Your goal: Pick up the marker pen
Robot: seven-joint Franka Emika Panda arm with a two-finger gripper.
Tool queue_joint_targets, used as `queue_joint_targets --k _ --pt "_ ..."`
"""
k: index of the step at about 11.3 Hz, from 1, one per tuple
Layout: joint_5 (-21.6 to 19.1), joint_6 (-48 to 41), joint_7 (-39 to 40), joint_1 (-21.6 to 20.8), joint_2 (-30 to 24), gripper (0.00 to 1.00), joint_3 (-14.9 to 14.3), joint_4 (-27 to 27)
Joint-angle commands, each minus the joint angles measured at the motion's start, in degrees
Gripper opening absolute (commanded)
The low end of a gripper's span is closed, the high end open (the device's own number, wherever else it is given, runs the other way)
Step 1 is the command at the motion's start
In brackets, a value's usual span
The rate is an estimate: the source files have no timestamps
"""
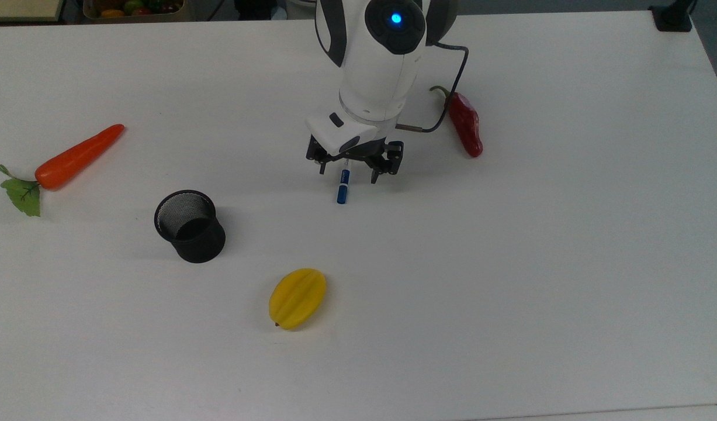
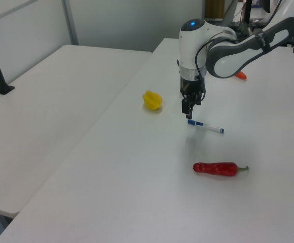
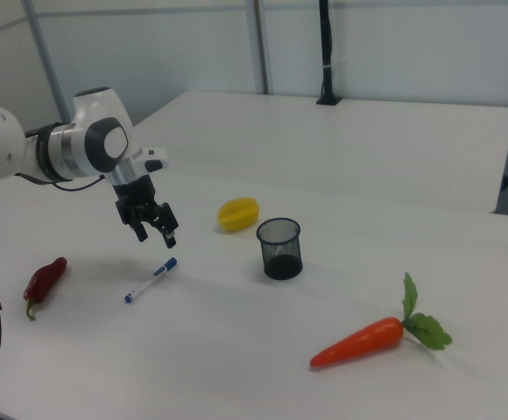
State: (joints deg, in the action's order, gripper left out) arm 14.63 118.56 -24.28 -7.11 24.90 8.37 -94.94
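On the white table, the marker pen lay flat, its blue cap pointing toward the near edge in the top view and its white barrel running back under the arm. The gripper hung just above it with its two fingers spread apart and nothing between them; in the right view the gripper sat clear of the pen, which rested on the surface below and slightly nearer the camera. In the left view the gripper stood just above the pen's capped end.

A red chilli lay to the top view's right of the arm, well apart from the pen. A black mesh pen cup stood upright to the top view's left and nearer, with a yellow starfruit nearer still. A carrot with green leaves lay far off at the top view's left edge.
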Motion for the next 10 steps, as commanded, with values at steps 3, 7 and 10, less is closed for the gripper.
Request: queue_joint_targets --k 3,7,10 --pt "-0.65 -10.16 10.27 -0.10 -7.38 1.00 -0.90 0.28" --pt "-7.38 -18.96 18.89 3.76 -17.13 1.00 -1.25 0.10" --pt "-11.20 -26.35 22.52 5.62 -22.86 1.00 -2.82 0.01"
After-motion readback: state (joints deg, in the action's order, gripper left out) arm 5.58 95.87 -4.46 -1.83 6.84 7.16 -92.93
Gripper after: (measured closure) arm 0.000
